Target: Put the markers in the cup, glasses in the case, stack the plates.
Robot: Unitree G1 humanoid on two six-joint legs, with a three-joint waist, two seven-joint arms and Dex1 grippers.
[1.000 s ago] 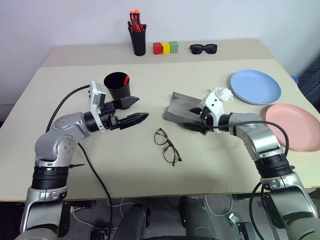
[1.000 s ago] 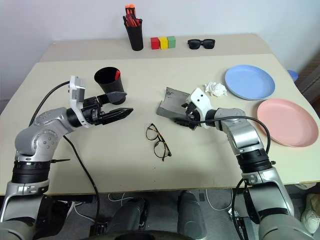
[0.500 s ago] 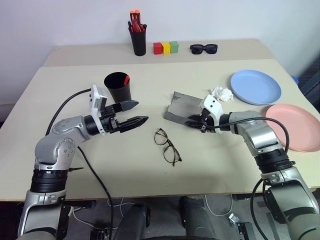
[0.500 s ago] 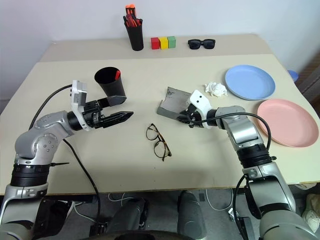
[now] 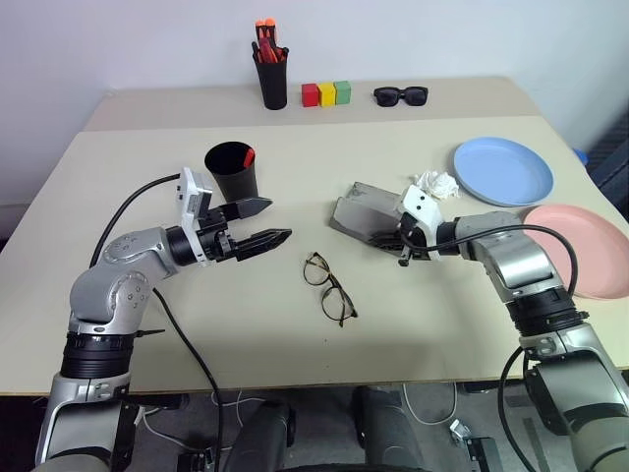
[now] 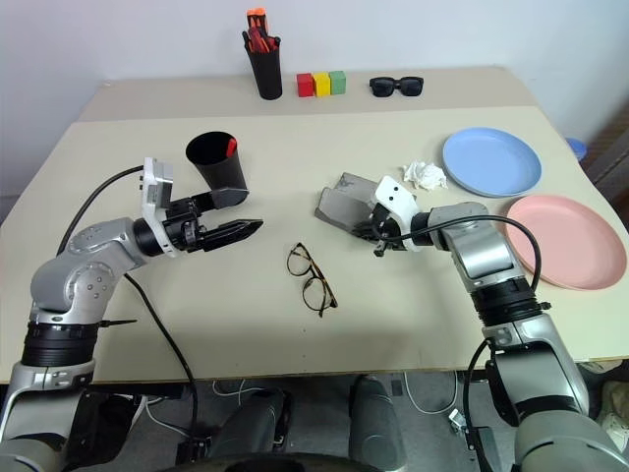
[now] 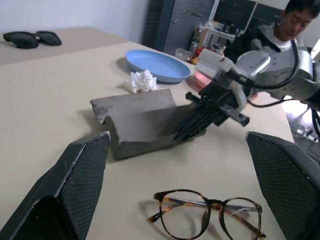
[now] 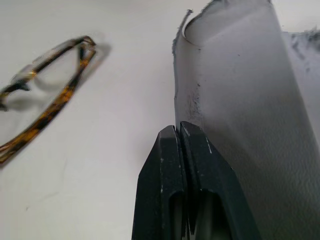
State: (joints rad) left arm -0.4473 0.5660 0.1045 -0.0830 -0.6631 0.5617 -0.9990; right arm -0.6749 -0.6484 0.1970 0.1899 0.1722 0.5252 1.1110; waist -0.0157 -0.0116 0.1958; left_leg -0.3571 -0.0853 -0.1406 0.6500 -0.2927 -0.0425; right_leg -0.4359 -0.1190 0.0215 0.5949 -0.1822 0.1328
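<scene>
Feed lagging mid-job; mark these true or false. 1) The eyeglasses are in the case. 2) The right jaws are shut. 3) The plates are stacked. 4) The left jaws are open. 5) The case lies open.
1) False: the eyeglasses lie on the table, beside the grey case.
2) True: the right gripper is shut at the case's edge.
3) False: the blue plate and the pink plate lie side by side.
4) True: the left gripper is open.
5) True.

Head stereo pair: high, looking forward and down across the beige table point(image 5: 295, 324); both eyes share the whole tabletop.

Left wrist camera: low, near table level, facing the grey open glasses case point(image 7: 142, 122).

Right wrist camera: very close beside that case; tortoiseshell-rimmed eyeglasses point(image 8: 47, 95) shared with the others.
</scene>
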